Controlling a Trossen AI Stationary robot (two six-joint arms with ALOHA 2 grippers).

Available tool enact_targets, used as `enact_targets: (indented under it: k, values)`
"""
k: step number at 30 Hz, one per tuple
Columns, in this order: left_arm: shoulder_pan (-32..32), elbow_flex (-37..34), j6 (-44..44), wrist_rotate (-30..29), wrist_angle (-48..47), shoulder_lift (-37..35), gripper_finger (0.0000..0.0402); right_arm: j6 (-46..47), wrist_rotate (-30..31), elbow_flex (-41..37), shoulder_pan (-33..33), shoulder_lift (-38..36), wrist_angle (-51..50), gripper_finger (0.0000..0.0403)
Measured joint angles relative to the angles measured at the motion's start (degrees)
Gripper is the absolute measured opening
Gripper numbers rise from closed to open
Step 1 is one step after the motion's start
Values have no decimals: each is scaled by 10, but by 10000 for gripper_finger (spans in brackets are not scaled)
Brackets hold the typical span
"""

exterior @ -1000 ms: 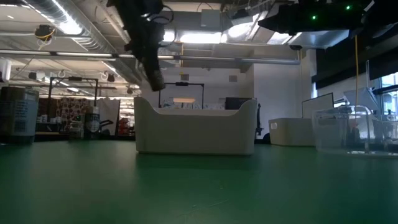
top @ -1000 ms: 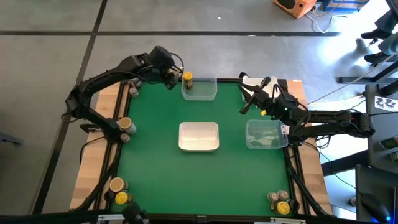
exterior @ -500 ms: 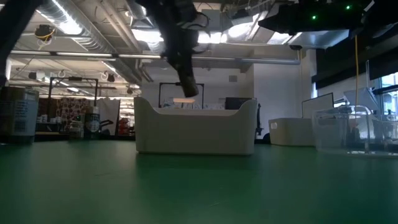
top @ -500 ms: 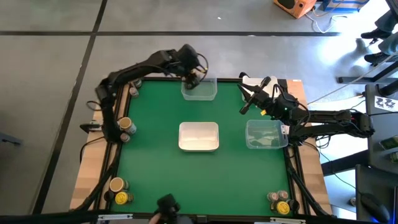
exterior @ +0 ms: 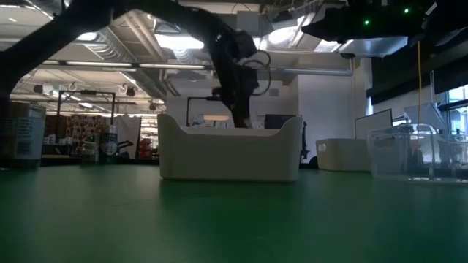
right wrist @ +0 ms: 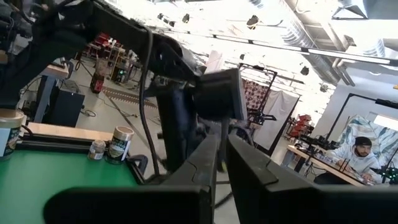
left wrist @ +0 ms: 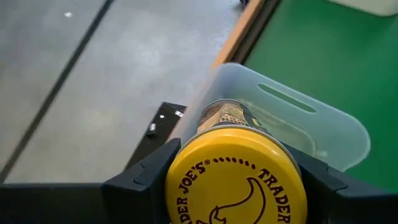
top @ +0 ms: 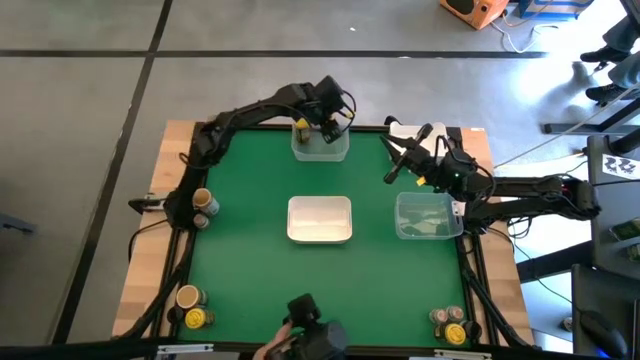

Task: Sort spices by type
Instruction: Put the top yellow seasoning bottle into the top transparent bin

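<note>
My left gripper (top: 305, 122) reaches over the far edge of the table, shut on a spice jar with a yellow cap (left wrist: 236, 180). The jar hangs above the far-left corner of a clear tub (top: 322, 145). In the low view that gripper (exterior: 240, 113) shows behind the white tub (exterior: 230, 150). My right gripper (top: 392, 175) waits, shut, in the air near the right clear tub (top: 428, 215). Other spice jars stand in groups at the left edge (top: 200, 203), the near-left corner (top: 190, 305) and the near-right corner (top: 450, 325). My left gripper pinches the jar between its two fingers (left wrist: 146, 183), one on each side just under the yellow cap (left wrist: 186, 168). The cap faces the wrist camera. The fingers come slanting down from above. The jar is lifted clear, over the clear tub's rim (left wrist: 273, 81).
A white tub (top: 320, 220) sits in the table's middle. The right wrist view shows more jars (right wrist: 118, 144) on the green mat. Something dark, with a person's hand, shows at the near edge (top: 305, 340). Green mat lies bare around the tubs.
My left arm has swung along the far edge toward the right, carrying the yellow-capped jar, and come down toward the far clear tub; its wrist has turned on the way. The dark shape at the near edge has drifted to the right.
</note>
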Motion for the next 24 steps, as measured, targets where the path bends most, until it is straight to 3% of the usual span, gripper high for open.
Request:
enact_targets:
  k: [11, 19, 24]
  values:
    - [0, 0, -3, 28, 33, 62, 211, -1, 0, 0, -1, 12, 9, 39]
    - [0, -8, -9, 28, 63, 62, 213, -2, 1, 0, -1, 12, 9, 39]
    - [0, -8, -19, 28, 62, 62, 235, -2, 0, 0, -1, 12, 9, 39]
